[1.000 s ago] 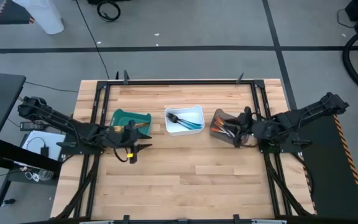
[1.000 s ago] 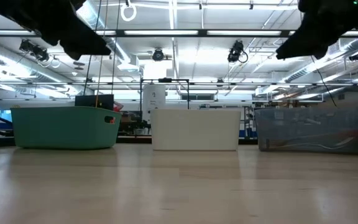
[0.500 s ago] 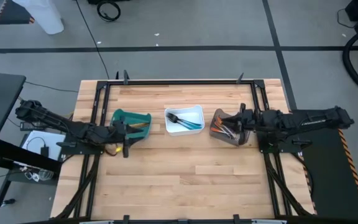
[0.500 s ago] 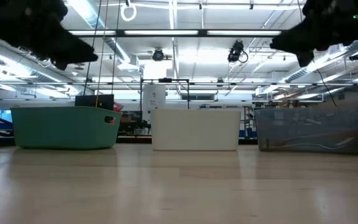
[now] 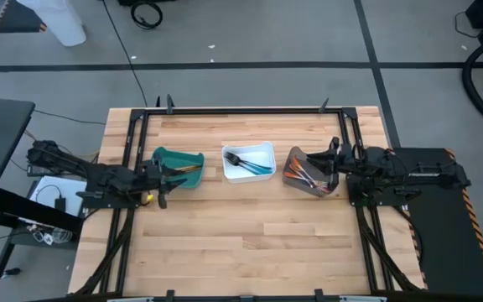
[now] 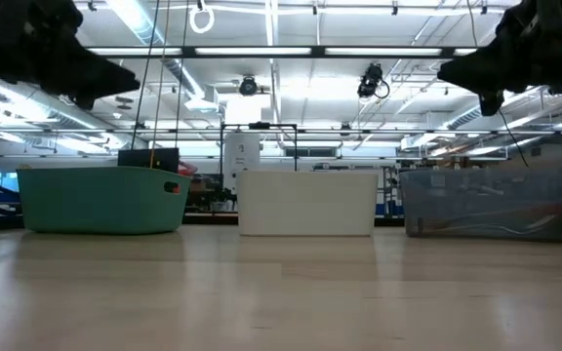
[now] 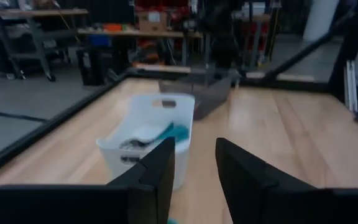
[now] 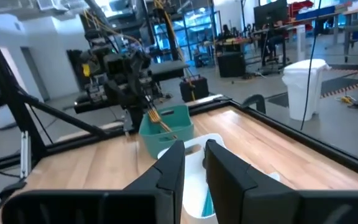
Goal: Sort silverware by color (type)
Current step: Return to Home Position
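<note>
The silverware lies in three bins in a row across the table's middle. Gold pieces lean in the teal bin, one fork sticking up over its rim. Blue-handled pieces lie in the white bin. Orange and silver pieces sit in the grey-brown bin. My left gripper hovers level just left of the teal bin, open, with nothing between its fingers. My right gripper hovers level at the grey-brown bin's right side, open by a narrow gap and empty.
Black rails frame the wooden table on all sides. Bare wood stretches in front of the bins toward the near edge. In the low view both arms hang high above the bins. Workshop benches and cables lie beyond the table.
Both arms have folded back toward their own sides of the table. My left gripper has drawn toward the left and far edges and tipped up to level. My right arm has swung straight, and its gripper now points level at the grey-brown bin.
</note>
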